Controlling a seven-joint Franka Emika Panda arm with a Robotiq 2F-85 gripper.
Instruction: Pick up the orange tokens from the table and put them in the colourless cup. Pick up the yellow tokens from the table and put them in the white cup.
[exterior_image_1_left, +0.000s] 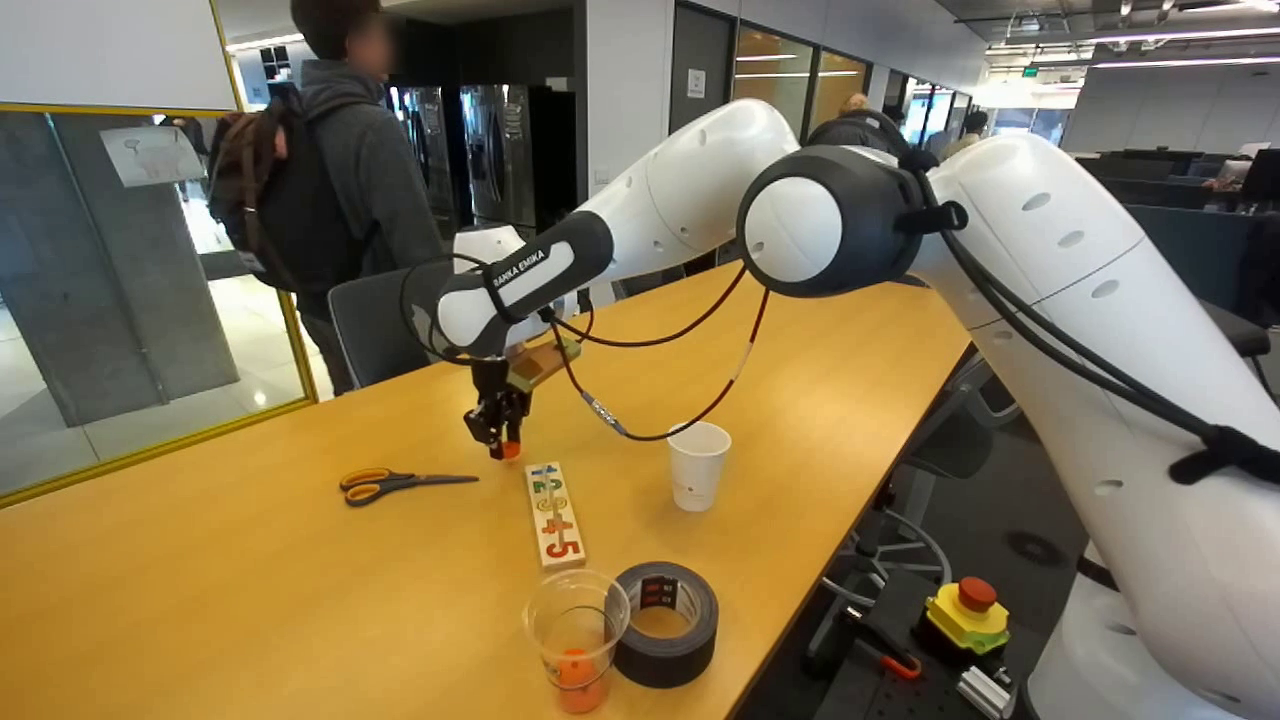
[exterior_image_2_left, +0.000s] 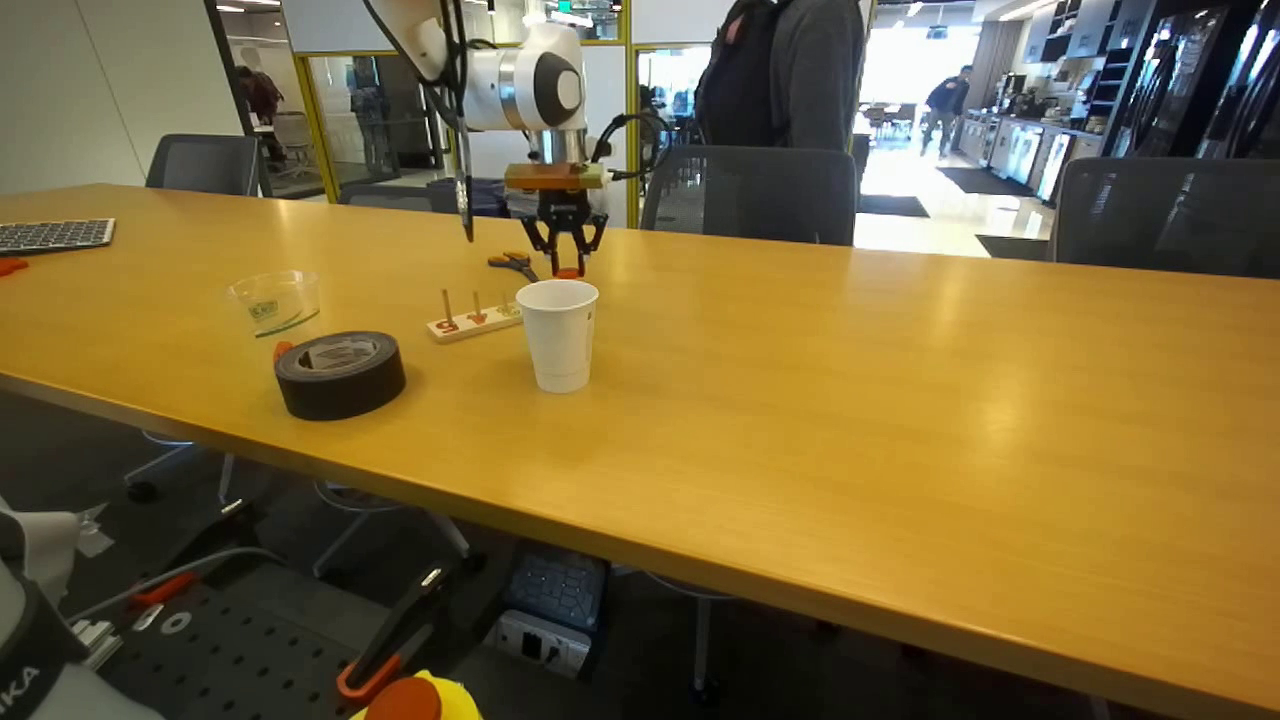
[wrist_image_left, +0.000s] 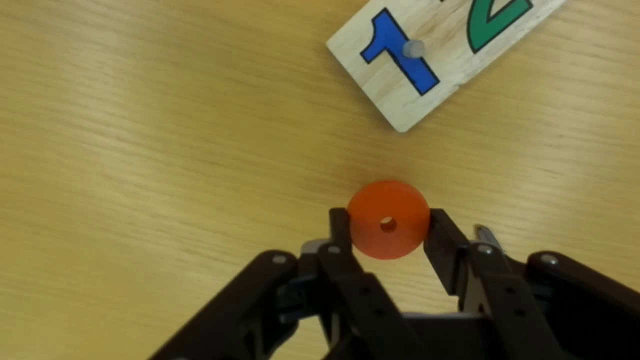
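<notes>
1. Pincer (wrist_image_left: 388, 221) pinches one orange token (wrist_image_left: 389, 205) by its edges.
2. Best, I judge: keep that squeeze, lift high, carry toward 5 o'clock in an exterior view, release over the middle of the clear cup (exterior_image_1_left: 577, 620); tape (exterior_image_1_left: 672, 658) sits at its 3 o'clock.
3. Counts: one clear cup; one white cup (exterior_image_1_left: 697, 465) at the pincer's 3 o'clock there; one tape, scissors (exterior_image_1_left: 412, 481), board (exterior_image_1_left: 556, 517). Orange inside the clear cup: number unclear. No yellow tokens show.

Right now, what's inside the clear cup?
Orange tokens show low inside the clear cup; I can't tell how many. In an exterior view, the tape roll covers most of them.
</notes>
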